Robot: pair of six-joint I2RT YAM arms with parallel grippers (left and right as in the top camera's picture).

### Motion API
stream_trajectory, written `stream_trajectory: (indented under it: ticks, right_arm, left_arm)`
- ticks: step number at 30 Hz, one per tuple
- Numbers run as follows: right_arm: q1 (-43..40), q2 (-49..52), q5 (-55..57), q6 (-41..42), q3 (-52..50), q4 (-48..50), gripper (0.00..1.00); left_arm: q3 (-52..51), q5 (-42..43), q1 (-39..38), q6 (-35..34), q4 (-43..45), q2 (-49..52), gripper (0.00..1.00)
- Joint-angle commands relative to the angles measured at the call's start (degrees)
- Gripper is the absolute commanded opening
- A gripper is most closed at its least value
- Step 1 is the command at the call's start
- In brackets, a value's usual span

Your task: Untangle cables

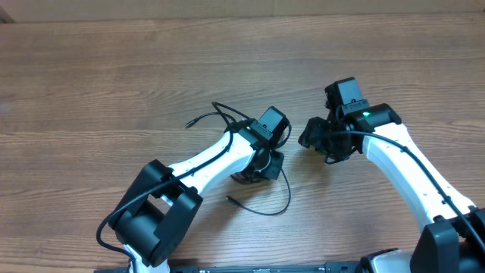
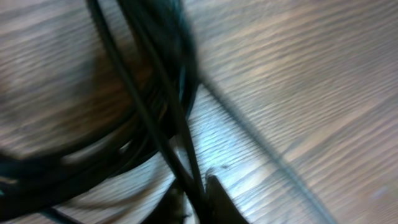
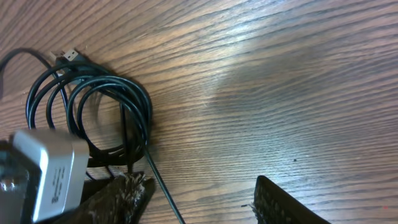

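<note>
The cables [image 1: 286, 191] are thin black cords bunched at the table's middle, with one loose loop trailing toward me and ending in a small plug [image 1: 229, 199]. My left gripper [image 1: 260, 168] stands down in the bunch. In the blurred left wrist view, two strands [image 2: 180, 143] run between its dark fingertips [image 2: 219, 202], which are shut on them. My right gripper [image 1: 312, 137] hovers just right of the bunch and is open. In the right wrist view the coiled cables [image 3: 93, 93] lie to the left with a USB plug [image 3: 68, 56]. One strand [image 3: 163, 190] runs past the left finger [image 3: 118, 196].
The bare wooden table [image 1: 114, 68] stretches all round. Another cable end [image 1: 189, 123] sticks out to the left behind the left arm [image 1: 204, 159]. The left arm's grey camera housing [image 3: 46, 177] sits close beside my right gripper's left finger.
</note>
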Motion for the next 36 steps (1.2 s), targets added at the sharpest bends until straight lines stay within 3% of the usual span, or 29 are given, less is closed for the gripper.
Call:
stream_trajectory:
  ticks: [1, 4, 8, 9, 10, 12, 13, 17, 20, 23, 26, 28, 31, 36]
  right_arm:
    - [-3.2, 0.3, 1.0, 0.3, -0.1, 1.2, 0.6]
    - [-5.7, 0.3, 0.4, 0.3, -0.1, 2.2, 0.6]
    - [-9.2, 0.3, -0.5, 0.3, -0.1, 2.4, 0.59]
    - [-9.9, 0.3, -1.2, 0.3, -0.1, 2.4, 0.59]
    - [-10.4, 0.3, -1.9, 0.3, -0.1, 2.3, 0.59]
    - [-11.3, 0.3, -3.6, 0.3, -0.1, 2.2, 0.59]
    - [-11.3, 0.3, -3.9, 0.3, -0.1, 2.1, 0.6]
    - [-11.3, 0.3, -3.9, -0.4, -0.1, 2.1, 0.61]
    - [-11.3, 0.3, -2.6, -0.3, -0.1, 2.8, 0.63]
    - [-11.3, 0.3, 1.1, -0.3, -0.1, 4.9, 0.66]
    - [-11.3, 0.3, 4.3, -0.3, -0.1, 7.1, 0.83]
    - [-11.3, 0.3, 6.6, -0.3, -0.1, 7.8, 1.0]
    - [-11.3, 0.3, 10.4, -0.3, -0.1, 7.8, 1.0]
    - [-11.3, 0.3, 11.7, -0.3, -0.1, 7.0, 1.0]
  left_arm:
    - [4.7, -4.0, 1.4, 14.0, -5.3, -0.1, 0.08]
    - [8.8, -10.8, 1.6, 23.6, -12.3, -0.1, 0.09]
    - [11.5, -29.3, 1.5, 23.4, -18.9, -0.1, 0.08]
    - [11.5, -32.1, 1.5, 22.5, -19.6, -0.1, 0.19]
    - [11.5, -32.9, 1.5, 22.3, -20.3, -0.1, 0.43]
    - [11.5, -32.5, 2.0, 22.3, -20.5, -0.1, 0.61]
    - [11.5, -32.4, 2.1, 22.3, -20.5, -0.1, 0.7]
    - [11.5, -33.2, 3.0, 21.0, -21.0, -0.1, 0.87]
    - [12.2, -32.4, 4.5, 14.7, -20.5, -0.1, 0.88]
    - [13.1, -24.4, 6.1, 12.5, -17.2, -0.1, 0.89]
    - [13.0, -14.2, 6.9, 13.6, -11.1, 0.0, 0.88]
    - [13.0, -14.5, 7.0, 13.7, -8.2, 0.1, 0.89]
    - [12.9, -14.6, 7.3, 11.5, -5.4, 0.3, 0.89]
    - [12.7, -14.6, 7.3, 8.3, -3.1, 2.9, 0.8]
